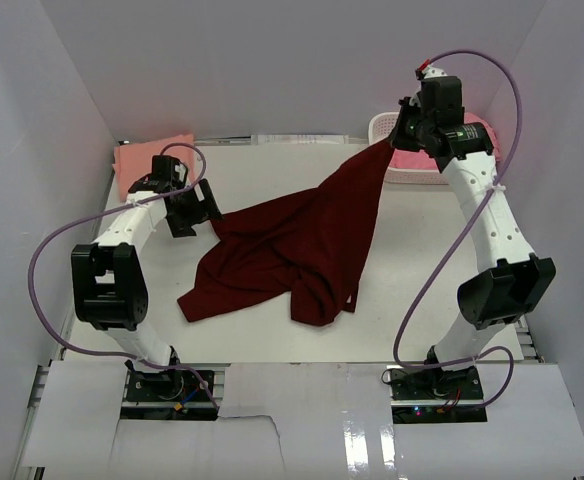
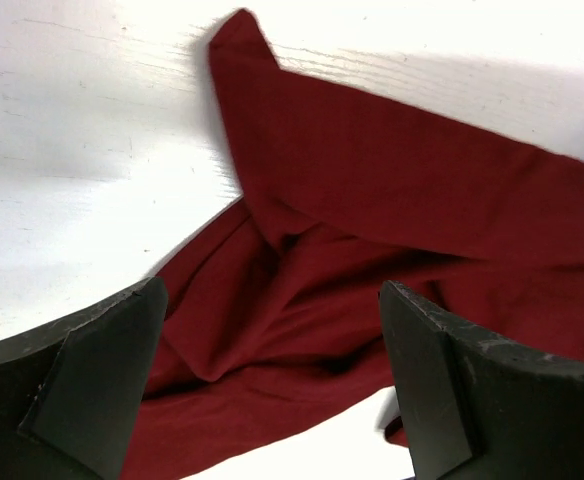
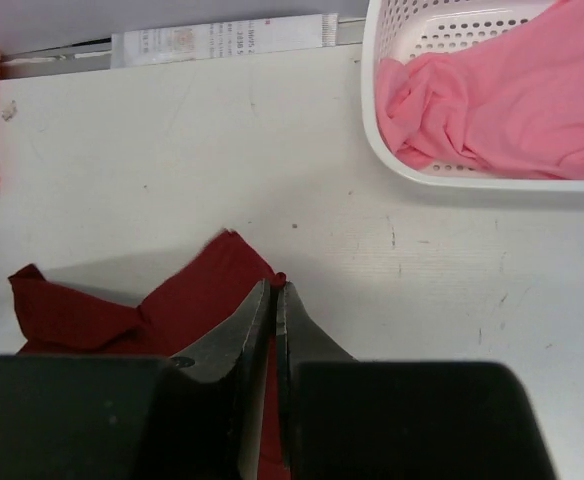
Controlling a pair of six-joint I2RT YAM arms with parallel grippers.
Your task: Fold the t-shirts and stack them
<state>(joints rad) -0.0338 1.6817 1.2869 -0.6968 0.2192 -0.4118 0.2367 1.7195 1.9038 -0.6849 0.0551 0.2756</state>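
A dark maroon t-shirt [image 1: 292,245] lies crumpled at mid-table, with one corner pulled up and to the back right. My right gripper [image 1: 397,138] is shut on that corner, high above the table beside the basket; in the right wrist view the cloth [image 3: 192,300] is pinched between the closed fingers [image 3: 275,287]. My left gripper [image 1: 197,210] stands open at the shirt's left edge, its jaws wide apart over the maroon folds [image 2: 372,200], holding nothing. A salmon-peach t-shirt [image 1: 152,160] lies at the back left. A brighter pink t-shirt [image 3: 512,90] sits in the basket.
The white lattice basket [image 3: 372,110] stands at the back right corner, also seen from above [image 1: 384,125]. A printed paper strip [image 3: 222,38] lies along the table's back edge. White walls close in the left, right and back sides.
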